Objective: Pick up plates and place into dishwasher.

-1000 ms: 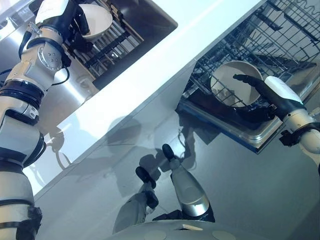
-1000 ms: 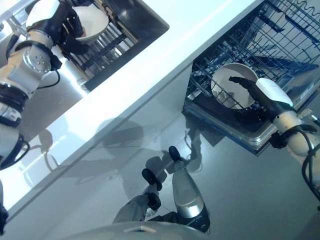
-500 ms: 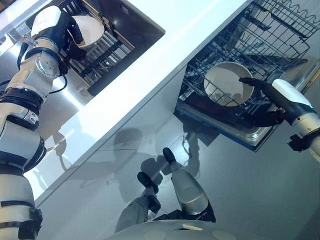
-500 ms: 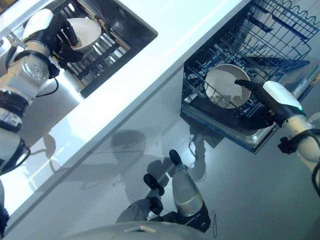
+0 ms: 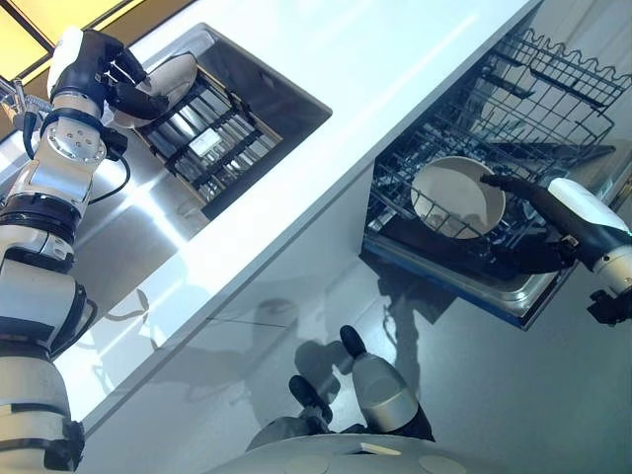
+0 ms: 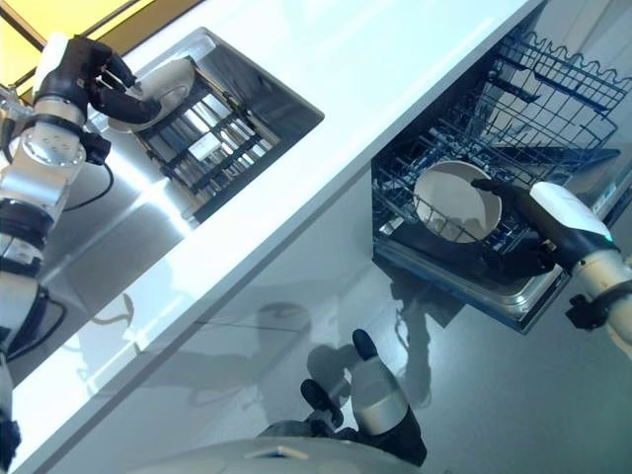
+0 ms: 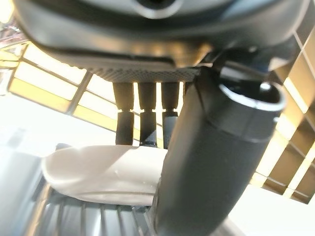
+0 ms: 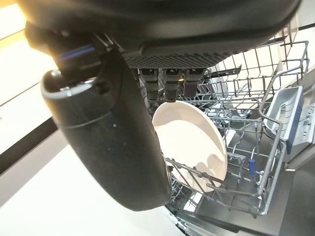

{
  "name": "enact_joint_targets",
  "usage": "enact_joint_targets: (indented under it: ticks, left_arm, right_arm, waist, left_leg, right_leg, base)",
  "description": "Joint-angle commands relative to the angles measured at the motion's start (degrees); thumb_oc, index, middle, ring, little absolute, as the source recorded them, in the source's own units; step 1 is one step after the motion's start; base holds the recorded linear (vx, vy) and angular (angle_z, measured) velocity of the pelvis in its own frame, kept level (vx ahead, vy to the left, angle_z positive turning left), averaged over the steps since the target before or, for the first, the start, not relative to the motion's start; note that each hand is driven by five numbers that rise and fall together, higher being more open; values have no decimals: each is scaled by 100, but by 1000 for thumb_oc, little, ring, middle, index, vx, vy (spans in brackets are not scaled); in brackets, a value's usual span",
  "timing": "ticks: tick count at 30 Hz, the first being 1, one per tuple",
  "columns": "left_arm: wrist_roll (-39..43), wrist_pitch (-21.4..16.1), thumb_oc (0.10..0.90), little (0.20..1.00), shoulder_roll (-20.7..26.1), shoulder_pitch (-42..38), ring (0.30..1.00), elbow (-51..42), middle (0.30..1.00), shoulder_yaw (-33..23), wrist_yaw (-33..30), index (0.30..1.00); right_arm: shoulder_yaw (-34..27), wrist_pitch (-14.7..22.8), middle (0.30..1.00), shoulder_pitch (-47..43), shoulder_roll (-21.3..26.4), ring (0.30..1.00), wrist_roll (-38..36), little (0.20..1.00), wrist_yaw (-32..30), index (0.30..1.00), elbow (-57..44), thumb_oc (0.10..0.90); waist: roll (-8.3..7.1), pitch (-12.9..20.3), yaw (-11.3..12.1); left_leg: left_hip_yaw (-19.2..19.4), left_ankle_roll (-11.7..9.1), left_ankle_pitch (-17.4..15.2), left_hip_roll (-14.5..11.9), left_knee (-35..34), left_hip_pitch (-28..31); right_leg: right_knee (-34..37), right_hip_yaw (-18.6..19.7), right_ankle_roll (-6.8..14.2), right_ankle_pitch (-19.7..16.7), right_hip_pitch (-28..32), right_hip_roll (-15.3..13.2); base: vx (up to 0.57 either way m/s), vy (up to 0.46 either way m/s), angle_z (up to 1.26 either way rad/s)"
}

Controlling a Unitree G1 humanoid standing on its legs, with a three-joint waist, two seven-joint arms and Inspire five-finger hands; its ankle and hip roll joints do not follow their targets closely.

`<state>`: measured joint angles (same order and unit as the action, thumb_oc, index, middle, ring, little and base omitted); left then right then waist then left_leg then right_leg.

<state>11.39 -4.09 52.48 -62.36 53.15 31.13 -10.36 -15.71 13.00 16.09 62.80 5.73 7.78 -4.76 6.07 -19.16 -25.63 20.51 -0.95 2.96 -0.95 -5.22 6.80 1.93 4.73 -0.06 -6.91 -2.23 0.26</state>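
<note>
My left hand (image 5: 97, 67) is curled round a white plate (image 5: 166, 81) at the far-left end of the sink, above its rack; the plate (image 7: 98, 172) lies between the thumb and the fingers. A second white plate (image 5: 456, 197) stands on edge in the dishwasher's lower rack (image 5: 538, 109). My right hand (image 5: 568, 219) is beside it. Its straight fingers (image 5: 509, 184) reach over the plate's rim and the thumb is spread below, apart from the plate. In the right wrist view the plate (image 8: 194, 147) sits among the wire tines.
A dark slatted rack (image 5: 212, 148) lies in the steel sink (image 5: 286, 94). A long white counter (image 5: 326, 158) runs between the sink and the dishwasher. The pulled-out rack's steel front edge (image 5: 464, 286) juts over the grey floor. A blue cutlery basket (image 8: 291, 123) sits in the rack.
The camera has shifted. My left hand has turned with its plate, which now lies flatter by the sink's left end. My right hand's fingers have drawn back towards the standing plate's rim.
</note>
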Motion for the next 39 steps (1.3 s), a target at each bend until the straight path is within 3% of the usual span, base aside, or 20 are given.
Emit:
enact_joint_targets:
  ticks: [1, 8, 19, 28, 31, 39]
  left_arm:
    - [164, -504, 100, 200, 692, -5, 300, -370, 300, -443, -333, 300]
    - [220, -491, 100, 200, 715, 119, 300, -502, 300, -461, -237, 300]
    - [253, -1487, 100, 200, 814, 291, 300, -1338, 300, -201, 351, 300]
    - [133, -1368, 100, 200, 976, 26, 300, -2271, 300, 212, 382, 300]
    - [82, -1511, 100, 200, 1059, -119, 300, -2356, 300, 328, 409, 300]
    - [307, -1807, 100, 200, 1243, -405, 300, -2874, 300, 602, 630, 300]
  right_arm:
    - [-813, 481, 900, 67, 150, 900, -123, 900, -156, 900, -544, 800]
    - [-813, 524, 900, 106, 104, 900, -124, 900, -161, 900, -577, 800]
    - [-758, 667, 900, 55, -187, 900, -1005, 900, -117, 900, -564, 800]
    - [-640, 567, 900, -54, -214, 900, -1039, 900, -298, 900, -570, 800]
    - [-604, 491, 900, -93, -208, 900, -1172, 900, -251, 900, -640, 800]
    - [-446, 322, 900, -373, -277, 900, -2264, 900, 335, 900, -493, 800]
  waist:
    - [-127, 954, -104]
    - [-115, 1069, -70]
    - [-133, 1261, 32]
    - [-168, 1421, 147]
    - [-154, 1471, 181]
    - [-112, 1563, 282]
  left_leg:
    - [-58, 2, -551, 117, 474, 79]
    - [-66, 11, -549, 106, 435, 139]
    - [-104, 23, -521, 69, 298, 255]
    - [-55, 30, -379, 11, 249, 280]
    - [-74, 42, -381, 12, 220, 308]
    - [-121, 36, -358, 20, 126, 360]
  right_leg:
    - [-313, 107, 598, 661, 165, -11]
    - [-311, 89, 596, 678, 225, 10]
    - [-267, 79, 596, 654, 309, 65]
    - [-270, 9, 533, 555, 322, 116]
    - [-251, 4, 530, 547, 349, 120]
    - [-204, -7, 550, 507, 379, 127]
  base:
    - [0, 0, 0]
    - [0, 0, 0]
    - [-30, 12, 1]
    - [-63, 0, 1]
    - [-11, 10, 1]
    - [-34, 30, -1]
